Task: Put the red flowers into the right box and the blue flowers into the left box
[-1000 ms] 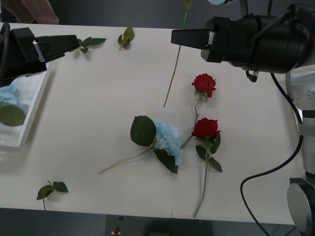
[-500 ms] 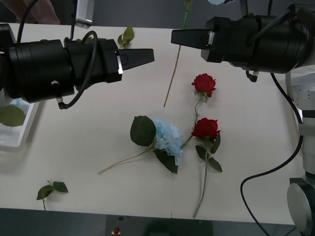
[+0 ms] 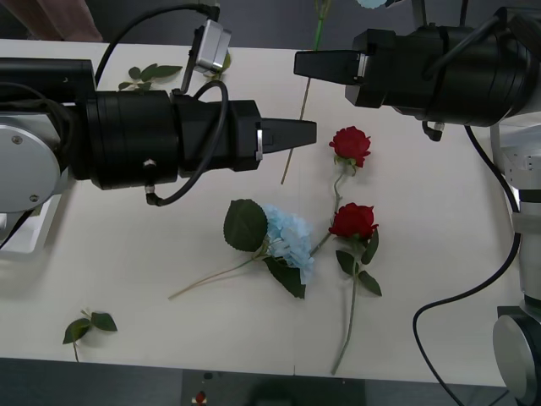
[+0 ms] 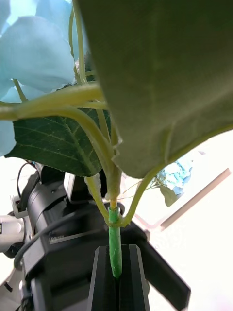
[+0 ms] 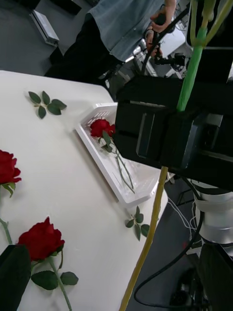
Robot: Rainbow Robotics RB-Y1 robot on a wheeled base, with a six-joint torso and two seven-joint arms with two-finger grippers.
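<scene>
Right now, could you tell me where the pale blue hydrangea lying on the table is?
In the front view, the pale blue hydrangea lies mid-table, just left of the nearer red rose, below the left gripper.

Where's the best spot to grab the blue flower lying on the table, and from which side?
Probably the bare stem of the blue flower, coming from above. It lies flat on the table, running toward the robot's left, away from the head, the leaves and the nearby rose. The left gripper hovers closest.

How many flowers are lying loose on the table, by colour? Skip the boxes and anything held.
Red roses: 2
Blue flowers: 1
Total: 3
Right gripper holds another blue flower; left gripper hovers over the table.
</scene>
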